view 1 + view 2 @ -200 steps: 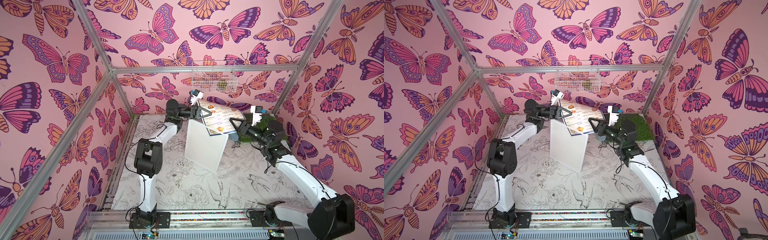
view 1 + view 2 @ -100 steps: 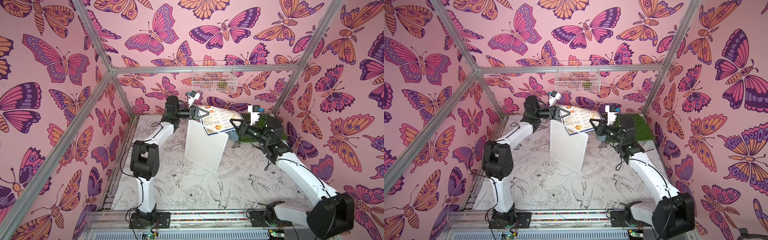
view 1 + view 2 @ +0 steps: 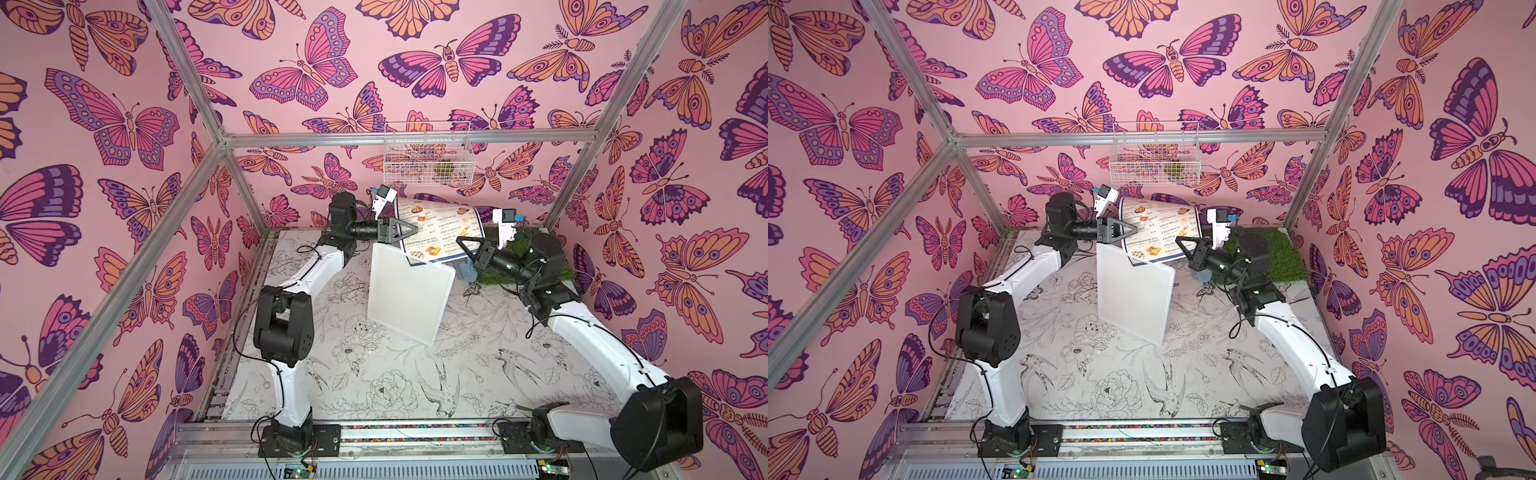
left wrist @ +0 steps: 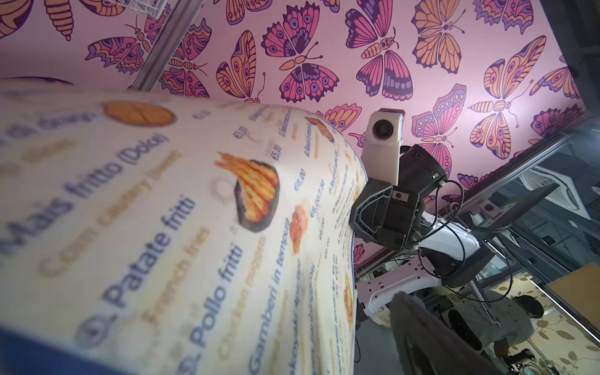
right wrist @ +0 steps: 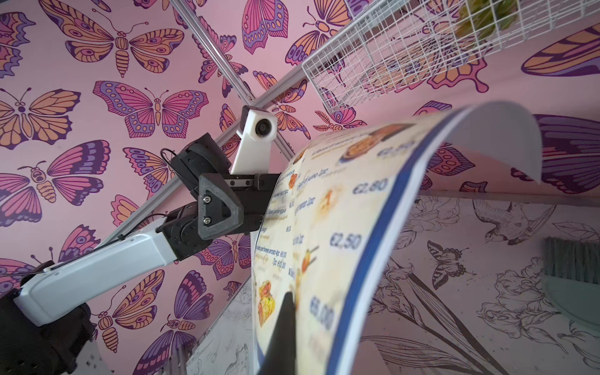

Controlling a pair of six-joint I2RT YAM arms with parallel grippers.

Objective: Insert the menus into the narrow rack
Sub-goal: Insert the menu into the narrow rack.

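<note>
The right tool (image 3: pixel 462 245) clenches the bowed glossy cream blue-bordered menu sheet (image 3: pixel 441 230), its lower corner seemingly touching the top edge of the upright flat white plastic rack (image 3: pixel 409 301); the left tool (image 3: pixel 409 230) clenches the sheet too.

Glossy menu sheet (image 3: pixel 440 232), smooth matt plastic rack (image 3: pixel 409 299).

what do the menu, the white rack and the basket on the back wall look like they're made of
The menu: glossy coated or laminated paper, likely; it curls over freely and shows a faint sheen.
The rack: matte white plastic, apparently; a stiff flat slab with rounded corners.
The basket: white-coated metal wire, probably; a thin open grid.
</note>
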